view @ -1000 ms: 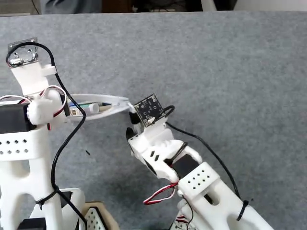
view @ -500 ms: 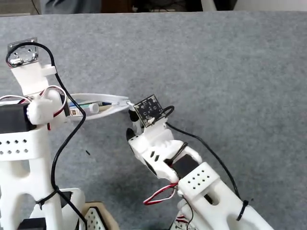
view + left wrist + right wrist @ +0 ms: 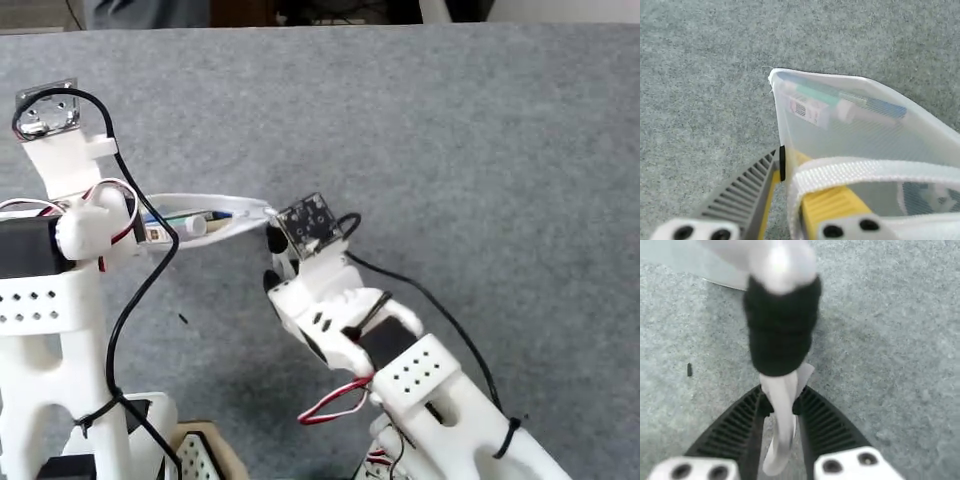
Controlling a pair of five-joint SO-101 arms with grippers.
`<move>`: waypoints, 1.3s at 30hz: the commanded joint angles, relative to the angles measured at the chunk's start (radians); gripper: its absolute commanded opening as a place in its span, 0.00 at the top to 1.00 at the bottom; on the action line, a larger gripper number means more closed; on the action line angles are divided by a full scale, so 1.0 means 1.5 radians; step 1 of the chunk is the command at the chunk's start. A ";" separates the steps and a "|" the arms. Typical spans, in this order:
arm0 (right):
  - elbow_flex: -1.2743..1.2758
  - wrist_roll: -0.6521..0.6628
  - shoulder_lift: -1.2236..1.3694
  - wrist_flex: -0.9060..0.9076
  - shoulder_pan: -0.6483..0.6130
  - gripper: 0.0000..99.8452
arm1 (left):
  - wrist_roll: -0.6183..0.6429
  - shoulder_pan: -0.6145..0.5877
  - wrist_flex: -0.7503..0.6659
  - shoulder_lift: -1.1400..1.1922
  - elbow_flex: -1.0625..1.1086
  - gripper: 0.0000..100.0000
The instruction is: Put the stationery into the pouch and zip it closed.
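Mesh pouch [image 3: 865,135] should handle limp and light; my left gripper [image 3: 788,167] clamps its end. My right gripper [image 3: 781,394] pinches the small zip pull [image 3: 779,440].

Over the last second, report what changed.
The right gripper closed on the zipper pull, barely moving from its place. The left gripper stayed clamped on the pouch's end, and the pens inside did not shift.
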 commanded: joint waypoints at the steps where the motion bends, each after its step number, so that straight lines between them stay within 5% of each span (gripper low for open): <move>1: -0.181 -0.001 -0.010 0.143 0.007 0.99 | 0.005 0.007 -0.011 -0.009 -0.027 0.97; 14: -0.554 -0.004 -0.010 0.438 0.007 0.99 | 0.006 0.005 0.042 -0.012 -0.174 0.68; 31: -0.811 -0.001 -0.004 0.463 0.008 0.99 | 0.006 0.010 0.041 -0.012 -0.222 0.66; 39: -0.866 -0.004 -0.004 0.352 0.082 0.99 | 0.006 0.010 0.041 -0.012 -0.222 0.66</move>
